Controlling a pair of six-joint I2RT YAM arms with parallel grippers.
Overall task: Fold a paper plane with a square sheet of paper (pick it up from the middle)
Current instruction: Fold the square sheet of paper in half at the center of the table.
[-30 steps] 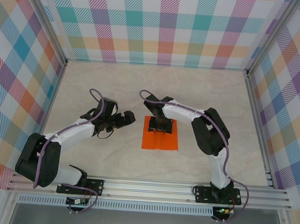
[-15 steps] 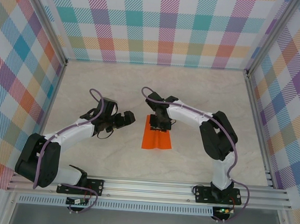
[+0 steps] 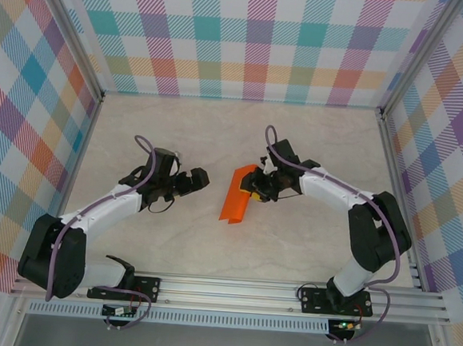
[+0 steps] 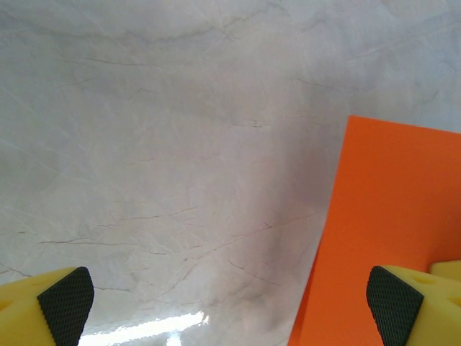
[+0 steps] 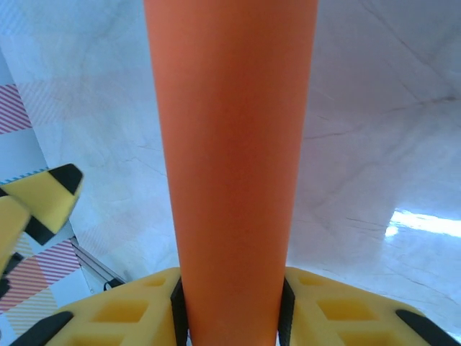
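The right hand (image 3: pixel 255 192) is clamped on the orange paper (image 3: pixel 233 205), which bends up from the counter (image 3: pixel 179 129); the left hand (image 3: pixel 200 178) stands wide apart nearby.

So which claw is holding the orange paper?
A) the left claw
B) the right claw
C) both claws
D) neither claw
B: the right claw is pinched shut on the orange paper, while the left claw stands wide open with nothing in it.
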